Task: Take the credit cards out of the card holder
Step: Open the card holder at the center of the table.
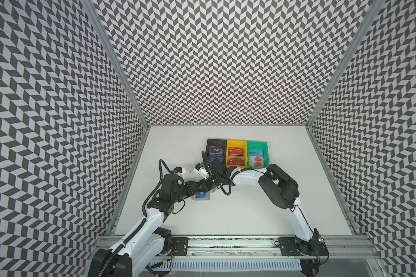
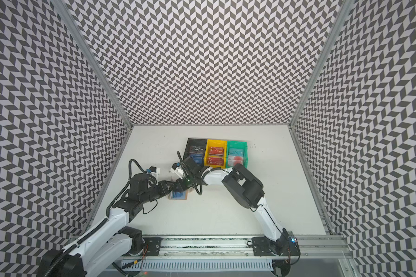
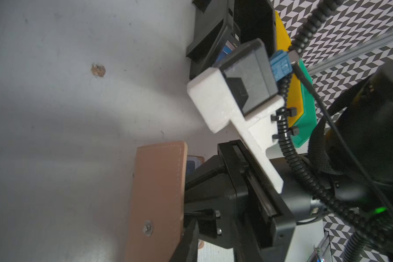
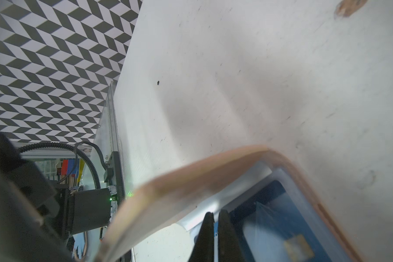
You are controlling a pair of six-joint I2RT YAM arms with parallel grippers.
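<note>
Both arms are mounted on the front rail and meet over one spot on the tabletop.

The holder lies open at that spot, on the left arm's side and well apart from the bins. One half lies flat. The other half, the flap, is raised and curved. Its snap is visible in the left wrist view.

The left hand is at the raised flap, with one finger just beside it. The jaws are part open with the flap outside them, so the flap is not grasped.

The right hand sits between the two halves, at the clear sleeve. Its jaws are clenched, with the tips at the edge of the blue card, which is in the sleeve. It cannot be told whether the tips pinch the card.

Beyond the holder, three bins stand in a row, touching:
- black bin
- yellow bin, containing red cards
- green bin, containing a teal card and a pale card with red circles
</note>
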